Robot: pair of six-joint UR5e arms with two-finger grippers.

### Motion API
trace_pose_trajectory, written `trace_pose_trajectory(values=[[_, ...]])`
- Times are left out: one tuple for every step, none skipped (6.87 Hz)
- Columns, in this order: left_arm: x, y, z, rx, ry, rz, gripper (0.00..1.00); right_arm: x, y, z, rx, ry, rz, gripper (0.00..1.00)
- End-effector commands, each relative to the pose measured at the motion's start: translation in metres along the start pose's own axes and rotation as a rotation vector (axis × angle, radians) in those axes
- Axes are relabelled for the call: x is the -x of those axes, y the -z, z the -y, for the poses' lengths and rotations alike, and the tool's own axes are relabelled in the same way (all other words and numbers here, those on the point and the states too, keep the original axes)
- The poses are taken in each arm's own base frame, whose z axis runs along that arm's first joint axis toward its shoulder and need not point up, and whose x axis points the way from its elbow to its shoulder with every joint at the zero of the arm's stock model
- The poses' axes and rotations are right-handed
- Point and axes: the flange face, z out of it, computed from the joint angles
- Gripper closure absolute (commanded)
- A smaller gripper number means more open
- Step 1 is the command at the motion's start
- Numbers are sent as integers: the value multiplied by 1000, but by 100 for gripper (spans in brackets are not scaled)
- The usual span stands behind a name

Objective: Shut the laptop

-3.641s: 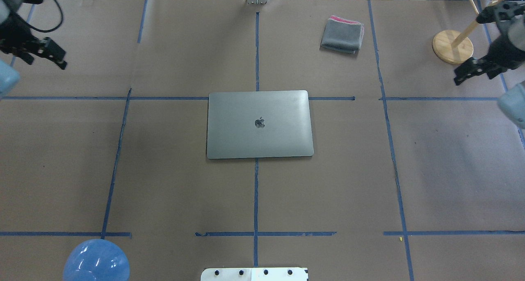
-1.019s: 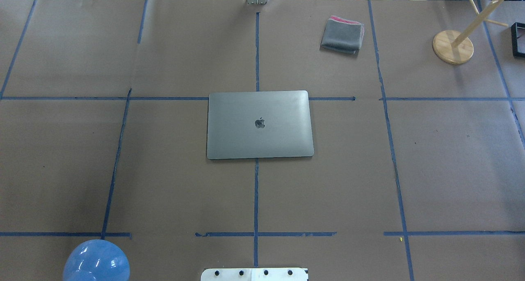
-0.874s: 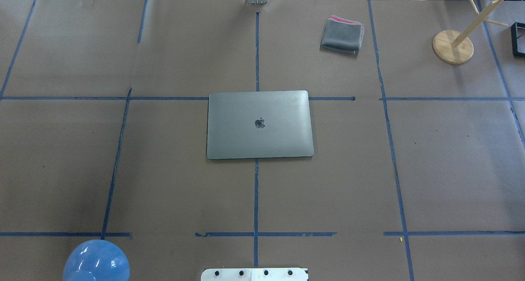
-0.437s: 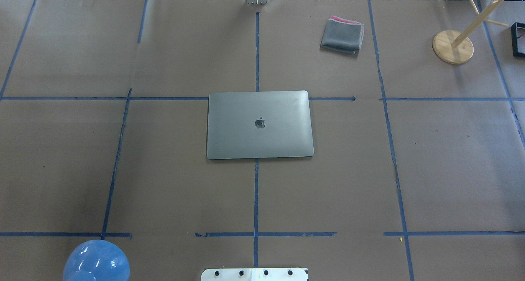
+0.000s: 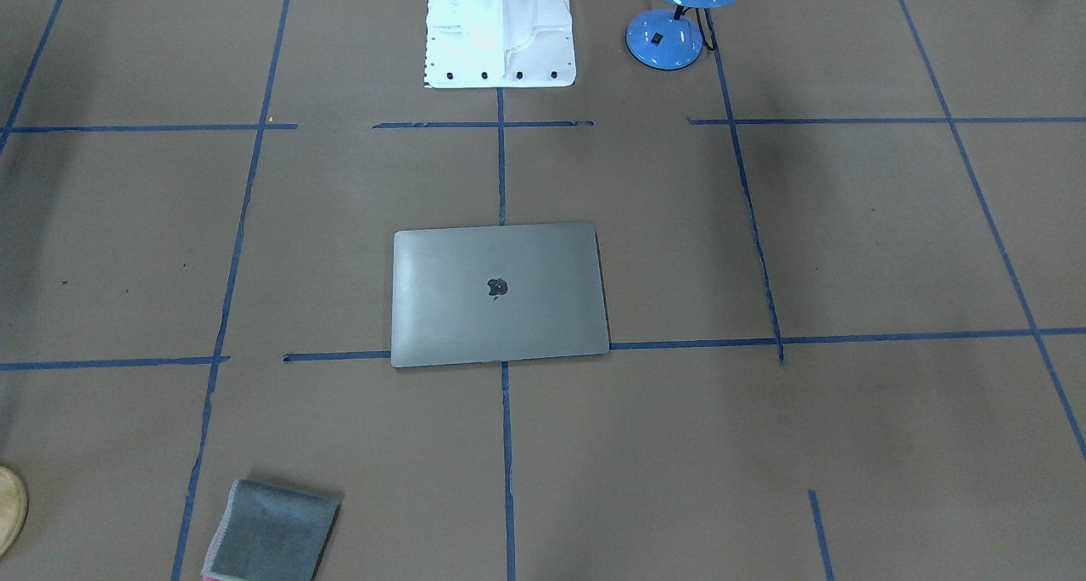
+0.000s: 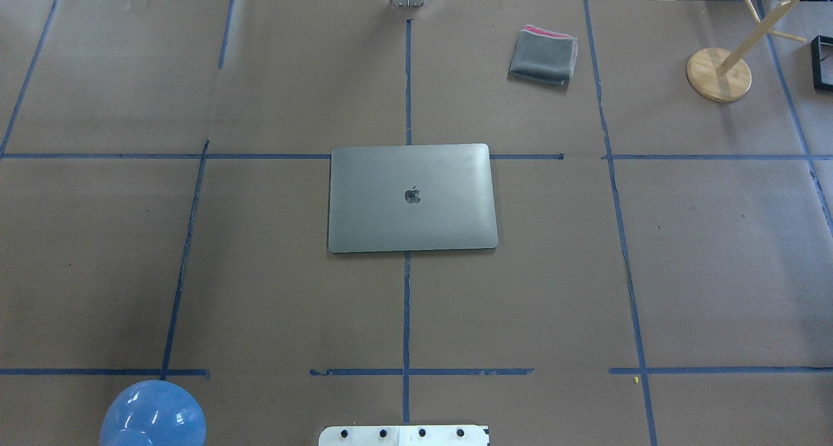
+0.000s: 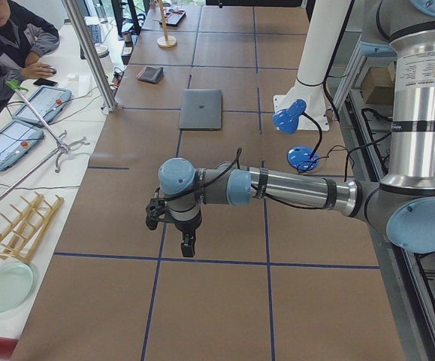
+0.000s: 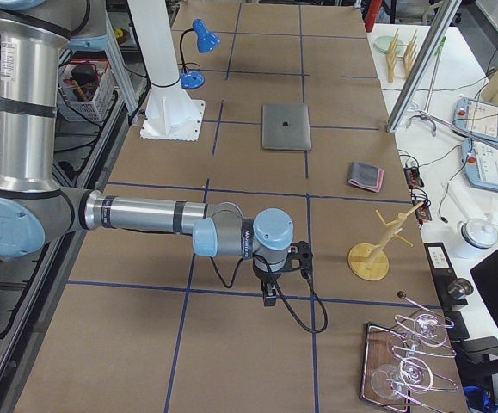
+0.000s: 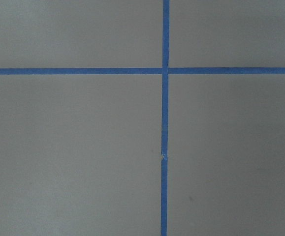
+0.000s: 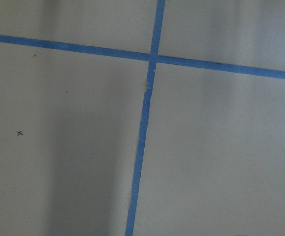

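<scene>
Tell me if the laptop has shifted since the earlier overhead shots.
No. The laptop lies closed in the same spot, its far edge still along the blue tape line.

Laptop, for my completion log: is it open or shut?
Shut. The laptop lies flat, lid down, logo facing up; no keyboard or screen shows in any view.

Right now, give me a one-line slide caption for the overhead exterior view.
Closed laptop lies flat mid-table, folded grey cloth on the far side.

Silver, blue-capped left arm (image 7: pixel 292 189) and right arm (image 8: pixel 141 212) carry black left hand (image 7: pixel 186 250), right hand (image 8: pixel 269 298).
</scene>
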Motion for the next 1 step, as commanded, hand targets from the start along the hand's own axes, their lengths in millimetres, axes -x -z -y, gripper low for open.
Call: trace_pose_trajectory(values=[[0,0,0,0,0,-1,0,0,0,0,-1,1,0,0]])
